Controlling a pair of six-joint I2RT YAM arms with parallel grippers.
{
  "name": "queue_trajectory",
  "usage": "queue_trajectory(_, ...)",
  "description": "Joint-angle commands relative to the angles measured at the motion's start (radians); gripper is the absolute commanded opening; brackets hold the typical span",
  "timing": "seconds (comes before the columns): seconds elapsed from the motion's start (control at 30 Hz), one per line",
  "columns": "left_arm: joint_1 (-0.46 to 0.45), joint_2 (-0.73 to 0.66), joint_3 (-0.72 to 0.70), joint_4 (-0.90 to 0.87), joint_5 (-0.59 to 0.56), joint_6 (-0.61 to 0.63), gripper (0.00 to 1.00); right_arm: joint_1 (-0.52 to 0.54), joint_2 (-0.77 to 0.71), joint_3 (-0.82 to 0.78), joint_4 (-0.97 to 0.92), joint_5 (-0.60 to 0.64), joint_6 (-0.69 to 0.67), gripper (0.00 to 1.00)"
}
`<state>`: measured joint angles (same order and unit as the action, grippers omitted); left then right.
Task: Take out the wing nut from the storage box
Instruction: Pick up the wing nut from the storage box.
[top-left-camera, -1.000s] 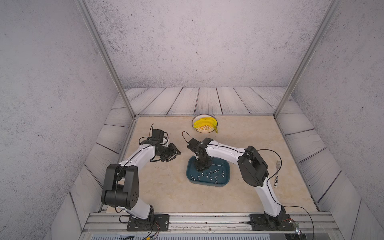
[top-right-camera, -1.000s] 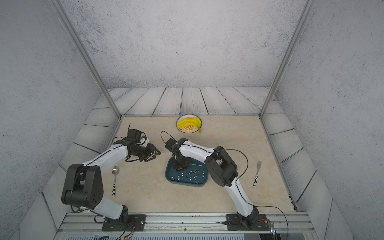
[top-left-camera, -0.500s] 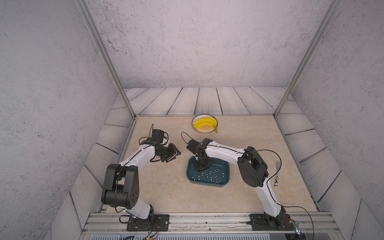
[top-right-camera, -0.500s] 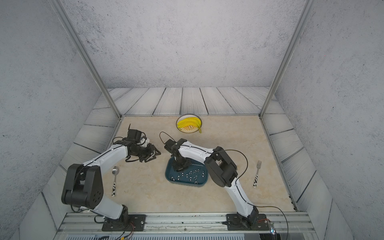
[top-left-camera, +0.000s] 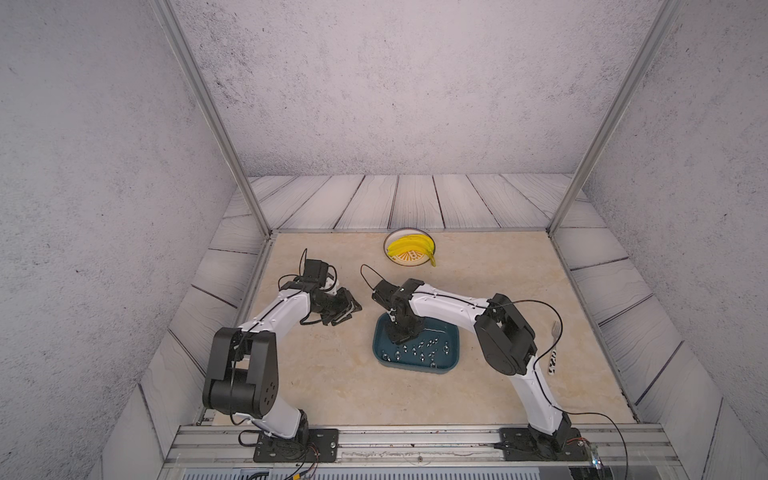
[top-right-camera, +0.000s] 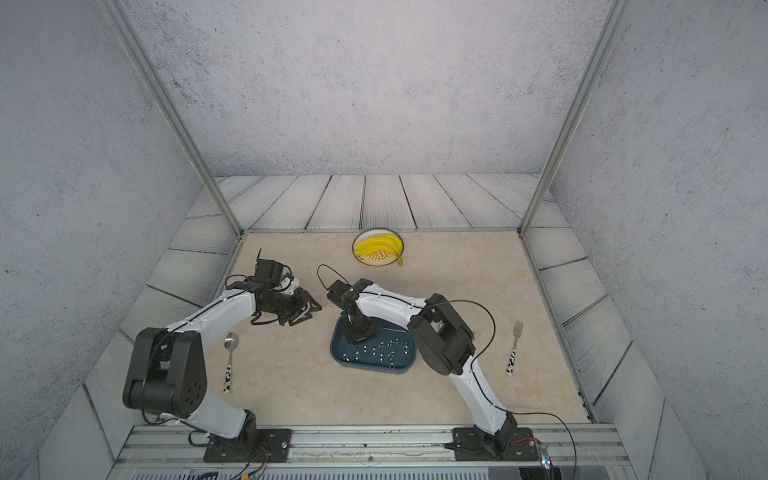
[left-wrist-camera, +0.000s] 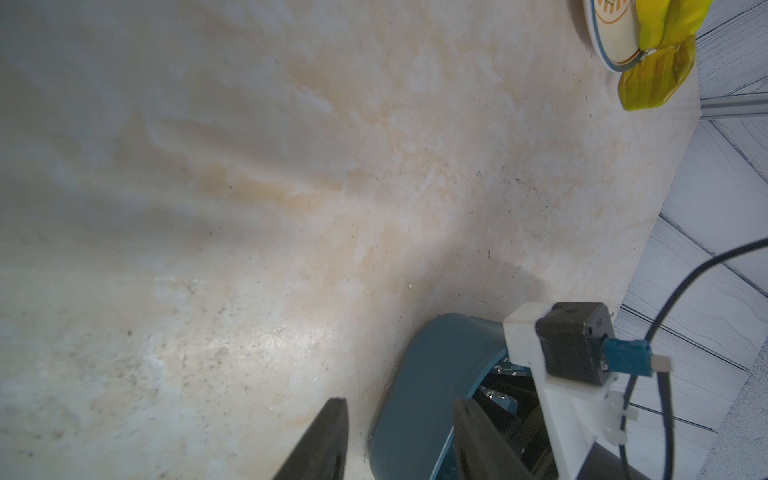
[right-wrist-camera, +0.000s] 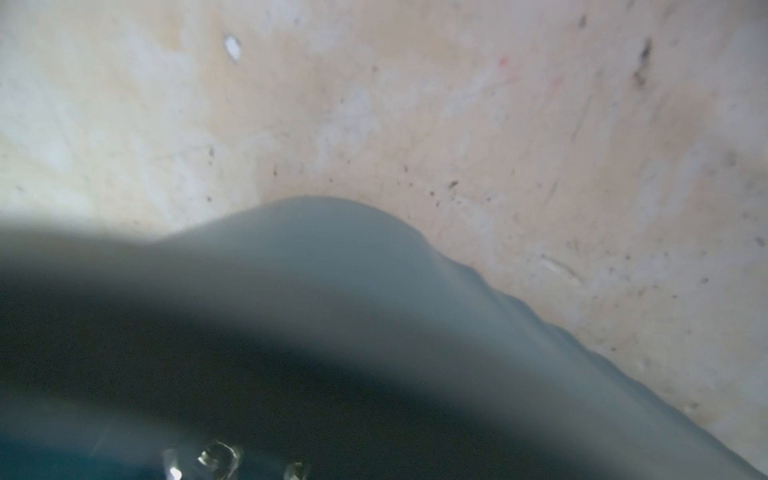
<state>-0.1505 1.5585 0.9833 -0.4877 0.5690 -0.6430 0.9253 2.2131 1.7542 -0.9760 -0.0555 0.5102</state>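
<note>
Wing nuts (top-left-camera: 419, 349) lie scattered, small and silvery, over the lower half of the storage box (top-left-camera: 415, 369), a dark teal tray with rounded corners and a low rim, at lower centre of the frame in both top views. The right gripper (top-left-camera: 401, 336) is down inside the box's upper-left corner, close to the rim. Its own body hides the fingertips from above. The right wrist view shows only the blurred rim (right-wrist-camera: 374, 257) and a few nuts (right-wrist-camera: 216, 455) at its lower edge, so whether the gripper is parted or closed on a nut cannot be told. The left gripper (top-left-camera: 348, 309) hangs left of the box and clear of it, and the left wrist view shows its dark fingers (left-wrist-camera: 324, 440) moderately apart with nothing between them, facing the box's rounded corner (left-wrist-camera: 419, 374). Bare beige table (top-left-camera: 332, 374) runs below the box and between it and the plate (top-left-camera: 409, 259) of bananas (top-left-camera: 409, 247) near the upper edge of the table. A fork (top-left-camera: 555, 345) lies well to the right near the table's edge, and a spoon (top-right-camera: 229, 361) lies at lower left beside the left arm.
</note>
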Motion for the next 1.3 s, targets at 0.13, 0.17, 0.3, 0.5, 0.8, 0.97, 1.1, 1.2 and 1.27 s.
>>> queue_trajectory(0.13, 0.002, 0.004, -0.017, 0.004, 0.000, 0.016, 0.48, 0.024, 0.008, -0.042, -0.150, -0.001, -0.013, 0.23)
queue_trajectory(0.17, 0.002, 0.004, -0.018, 0.004, 0.000, 0.016, 0.48, 0.026, 0.006, -0.039, -0.153, 0.004, -0.014, 0.23)
queue_trajectory(0.3, 0.001, 0.007, -0.013, 0.005, 0.001, 0.016, 0.48, 0.031, 0.004, -0.046, -0.160, 0.005, -0.009, 0.23)
queue_trajectory(0.5, 0.001, 0.017, -0.009, 0.008, 0.009, 0.015, 0.48, 0.032, -0.004, -0.057, -0.159, 0.006, -0.008, 0.23)
queue_trajectory(0.8, 0.001, 0.019, -0.008, 0.008, 0.006, 0.014, 0.48, 0.032, 0.023, -0.040, -0.154, 0.000, -0.010, 0.08)
queue_trajectory(0.97, 0.000, 0.009, -0.014, 0.004, 0.000, 0.019, 0.47, 0.032, 0.006, -0.048, -0.151, 0.007, -0.010, 0.00)
queue_trajectory(1.1, 0.001, 0.006, -0.015, 0.008, 0.003, 0.014, 0.47, 0.032, -0.029, -0.056, -0.136, 0.036, -0.009, 0.00)
queue_trajectory(1.2, 0.000, 0.000, -0.007, 0.003, 0.001, 0.013, 0.47, 0.032, -0.077, -0.034, -0.139, 0.105, -0.015, 0.00)
queue_trajectory(1.27, -0.003, -0.008, -0.001, 0.001, -0.001, 0.013, 0.47, 0.032, -0.105, -0.003, -0.152, 0.151, -0.021, 0.00)
